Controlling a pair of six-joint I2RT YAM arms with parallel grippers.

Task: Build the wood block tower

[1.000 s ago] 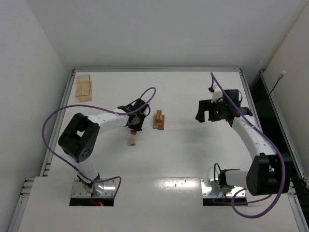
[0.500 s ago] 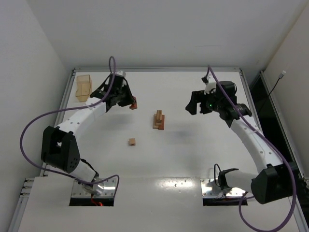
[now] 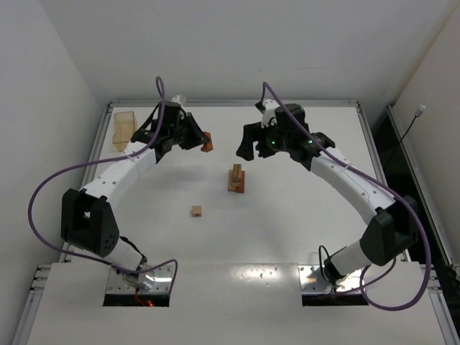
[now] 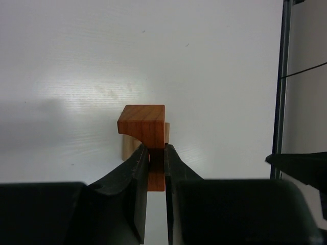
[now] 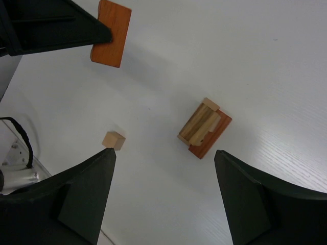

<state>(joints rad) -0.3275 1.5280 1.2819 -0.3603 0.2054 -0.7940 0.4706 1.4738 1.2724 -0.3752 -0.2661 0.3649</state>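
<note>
The wood block tower (image 3: 236, 178) stands mid-table, light tan bars on a reddish-brown base; it also shows in the right wrist view (image 5: 204, 127). My left gripper (image 3: 202, 140) is raised behind and left of the tower. It is shut on a reddish-brown block (image 3: 208, 142), seen pinched between the fingers in the left wrist view (image 4: 145, 125) and in the right wrist view (image 5: 111, 33). A light tan piece shows just behind it; I cannot tell what it is. My right gripper (image 3: 246, 149) is open and empty, hovering just behind the tower (image 5: 164, 153).
A loose light tan cube (image 3: 196, 210) lies on the table left of and nearer than the tower, also in the right wrist view (image 5: 113, 140). A translucent tan plastic box (image 3: 124, 129) stands at the far left corner. A raised rim runs along the table's edges.
My left gripper has lifted the reddish-brown block from beside the tower, gone to the back left, then shifted right. My right arm has swung left to just behind the tower.
</note>
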